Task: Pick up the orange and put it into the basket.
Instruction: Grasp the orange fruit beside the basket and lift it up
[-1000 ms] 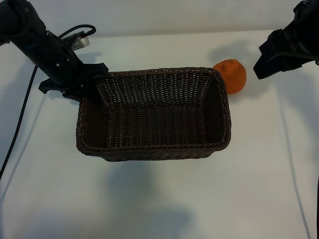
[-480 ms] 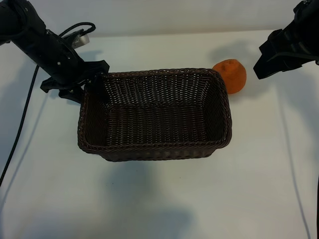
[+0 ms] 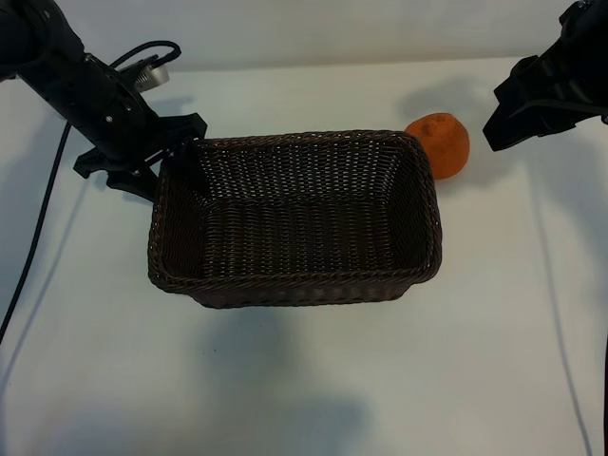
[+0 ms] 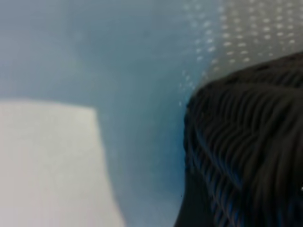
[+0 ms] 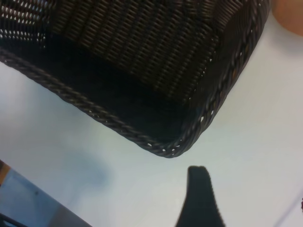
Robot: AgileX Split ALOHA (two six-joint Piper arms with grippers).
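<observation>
The dark brown wicker basket stands in the middle of the white table, with nothing in it. The orange lies on the table just outside the basket's far right corner. My left gripper is at the basket's far left corner, open, one finger on each side of the rim. My right gripper hangs open to the right of the orange and apart from it, holding nothing. The left wrist view shows the basket wall close up. The right wrist view shows a basket corner, one finger and an edge of the orange.
A black cable runs from the left arm down the table's left side. Bare white table lies in front of the basket and to its right. The table's edge shows in the right wrist view.
My left gripper has opened and let go of the basket's far left rim. The basket has shifted slightly. The right arm and the orange have not moved.
</observation>
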